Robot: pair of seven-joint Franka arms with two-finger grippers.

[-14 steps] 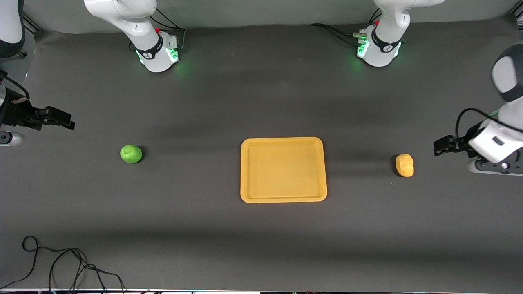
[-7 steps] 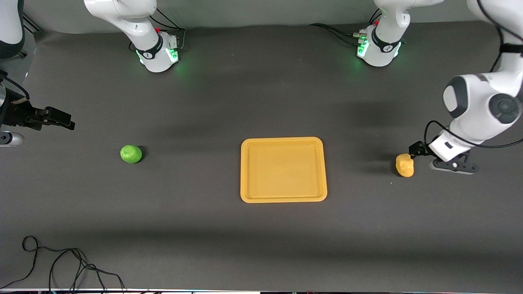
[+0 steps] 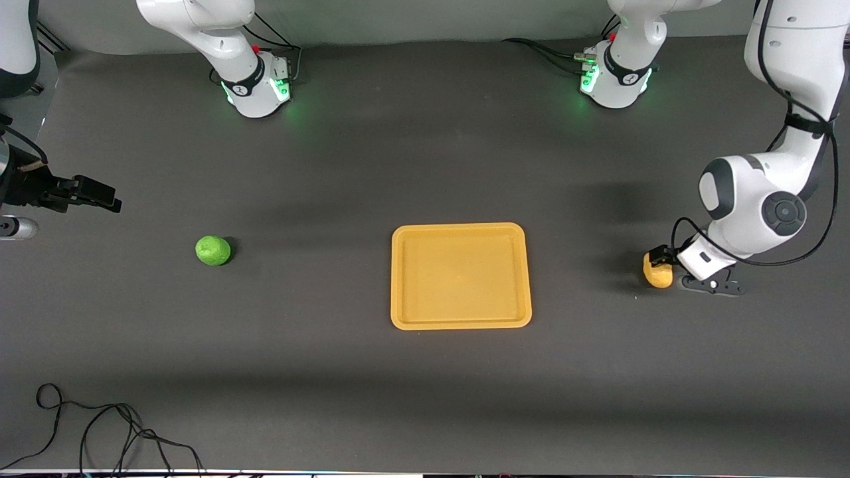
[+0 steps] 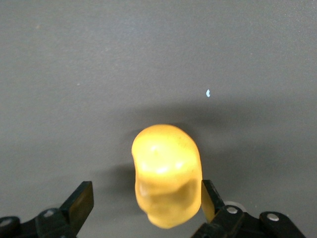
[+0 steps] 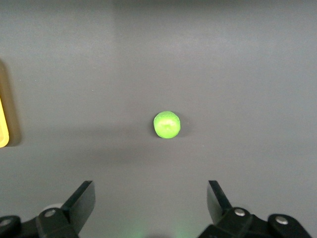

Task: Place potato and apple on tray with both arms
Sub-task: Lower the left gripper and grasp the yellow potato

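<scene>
The orange-yellow tray lies flat in the middle of the table and holds nothing. The yellow potato lies on the table toward the left arm's end. My left gripper is down at it. In the left wrist view the left gripper is open, with the potato between its fingers, one finger close against it. The green apple sits toward the right arm's end. My right gripper waits open above the table near that end. Its wrist view shows the right gripper, the apple and the tray's rim.
The two arm bases stand along the table's edge farthest from the front camera. A loose black cable lies at the near edge, at the right arm's end. A small white speck lies near the potato.
My left arm has swung in from the table's end and come down, so its open fingers now stand either side of the potato. The right arm, apple and tray have not moved.
</scene>
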